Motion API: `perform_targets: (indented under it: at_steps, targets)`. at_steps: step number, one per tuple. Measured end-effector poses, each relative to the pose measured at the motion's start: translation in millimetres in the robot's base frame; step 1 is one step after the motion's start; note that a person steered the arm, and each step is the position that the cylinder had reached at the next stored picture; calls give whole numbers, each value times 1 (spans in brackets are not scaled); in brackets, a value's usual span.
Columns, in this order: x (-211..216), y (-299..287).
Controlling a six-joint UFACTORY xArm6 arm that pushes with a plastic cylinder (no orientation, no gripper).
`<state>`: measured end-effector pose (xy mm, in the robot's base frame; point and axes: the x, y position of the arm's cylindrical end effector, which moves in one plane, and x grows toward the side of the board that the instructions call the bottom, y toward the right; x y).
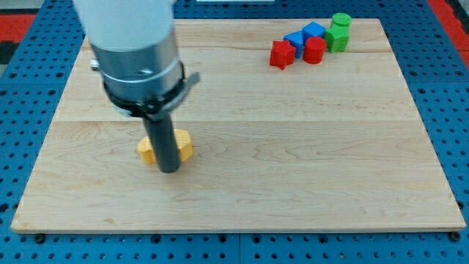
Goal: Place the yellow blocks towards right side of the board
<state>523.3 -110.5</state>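
Observation:
A yellow block (184, 144) lies on the wooden board (293, 161) at the view's lower left, mostly hidden behind my rod; yellow shows on both sides of the rod, and I cannot tell whether it is one block or two. My tip (169, 171) rests on the board at the block's near side, touching or almost touching it. The arm's grey and white body (135, 51) fills the view's upper left.
A cluster of blocks sits at the view's top right: a red block (281, 54), a red cylinder (314, 50), blue blocks (304, 34), a green cylinder (341, 21) and a green block (336, 39). A blue pegboard (22, 110) surrounds the board.

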Motion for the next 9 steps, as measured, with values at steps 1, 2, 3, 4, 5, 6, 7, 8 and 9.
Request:
perform_targets:
  at_steps: [1, 2, 3, 4, 5, 6, 7, 8, 9]
  targets:
    - [-9, -36]
    - [-16, -75]
    - [-42, -72]
    - [-46, -25]
    - [-23, 3]
    - [1, 37]
    - [27, 71]
    - [45, 97]
    - [30, 140]
